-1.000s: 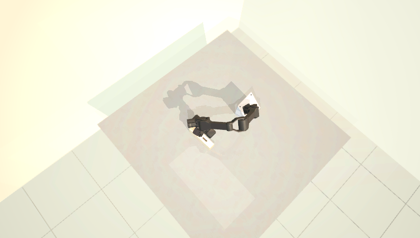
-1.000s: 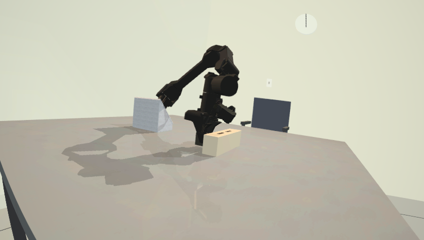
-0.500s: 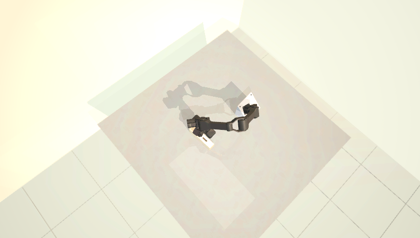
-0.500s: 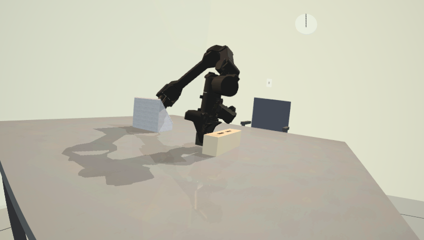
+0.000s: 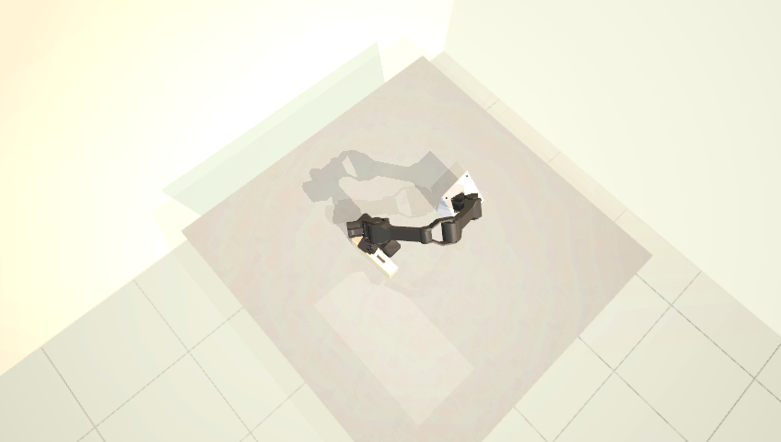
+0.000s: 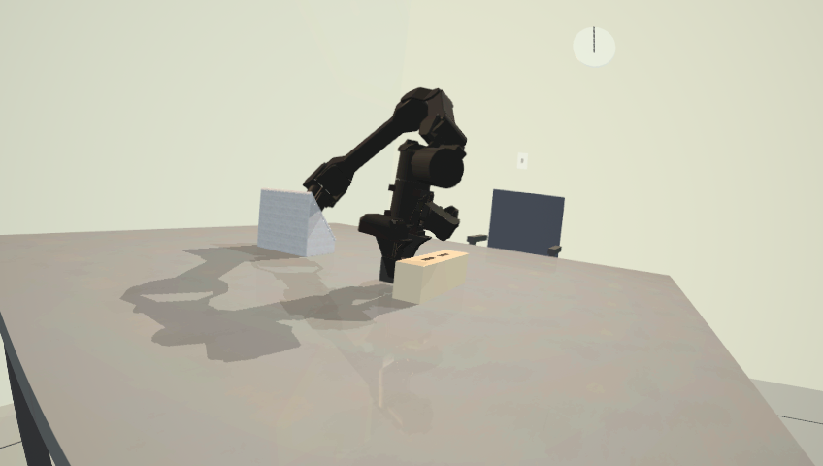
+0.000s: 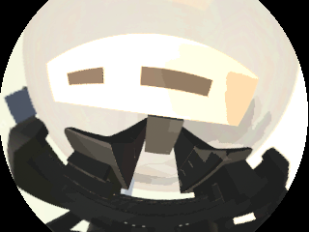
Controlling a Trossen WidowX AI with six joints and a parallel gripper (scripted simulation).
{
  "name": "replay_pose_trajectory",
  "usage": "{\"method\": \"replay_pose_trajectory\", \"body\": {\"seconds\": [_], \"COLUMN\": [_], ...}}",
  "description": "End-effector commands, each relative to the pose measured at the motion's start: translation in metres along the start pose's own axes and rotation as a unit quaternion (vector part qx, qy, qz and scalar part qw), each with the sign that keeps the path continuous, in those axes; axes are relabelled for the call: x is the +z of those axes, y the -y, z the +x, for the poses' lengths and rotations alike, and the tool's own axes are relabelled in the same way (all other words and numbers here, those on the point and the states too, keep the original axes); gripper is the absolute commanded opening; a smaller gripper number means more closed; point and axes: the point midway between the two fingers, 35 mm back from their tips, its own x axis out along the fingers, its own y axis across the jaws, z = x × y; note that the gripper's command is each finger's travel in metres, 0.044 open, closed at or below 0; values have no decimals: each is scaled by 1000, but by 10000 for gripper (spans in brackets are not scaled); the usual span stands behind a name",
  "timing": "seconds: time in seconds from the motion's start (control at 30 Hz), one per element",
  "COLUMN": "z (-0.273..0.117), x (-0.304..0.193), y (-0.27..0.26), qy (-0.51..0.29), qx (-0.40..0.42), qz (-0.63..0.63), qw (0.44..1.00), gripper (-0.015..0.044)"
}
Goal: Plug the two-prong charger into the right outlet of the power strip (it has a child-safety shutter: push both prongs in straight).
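pale wedge-shaped block (image 6: pixel 283 221) on the tabletop (image 6: pixel 519 357), black gripper (image 7: pixel 160 123) pointing down and clamped on the dark charger (image 7: pixel 164 135), which sits right by the long side of the cream power strip (image 6: pixel 440 277) (image 7: pixel 123 87), dark chair (image 6: pixel 526 221) behind

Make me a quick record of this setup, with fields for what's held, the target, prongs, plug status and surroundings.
tool: shut on the charger
charger: dark block, beside the power strip
power strip: pale, on the table, two dark openings on top
prongs: out of sight
plugged in: no
contact with strip: cannot tell
surroundings: pale wedge-shaped block on the table; round clock on the wall
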Motion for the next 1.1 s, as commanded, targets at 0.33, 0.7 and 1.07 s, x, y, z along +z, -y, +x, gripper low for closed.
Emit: {"method": "replay_pose_trajectory", "body": {"seconds": [0.33, 0.7, 1.07], "z": [-1, -1, 0], "x": [14, 19, 19], "y": [0, 0, 0], "qy": [10, 10, 10], "qx": [-5, -5, -5], "qz": [-8, -8, -8], "qw": [1000, 1000, 1000], "gripper": [0, 0, 0]}}
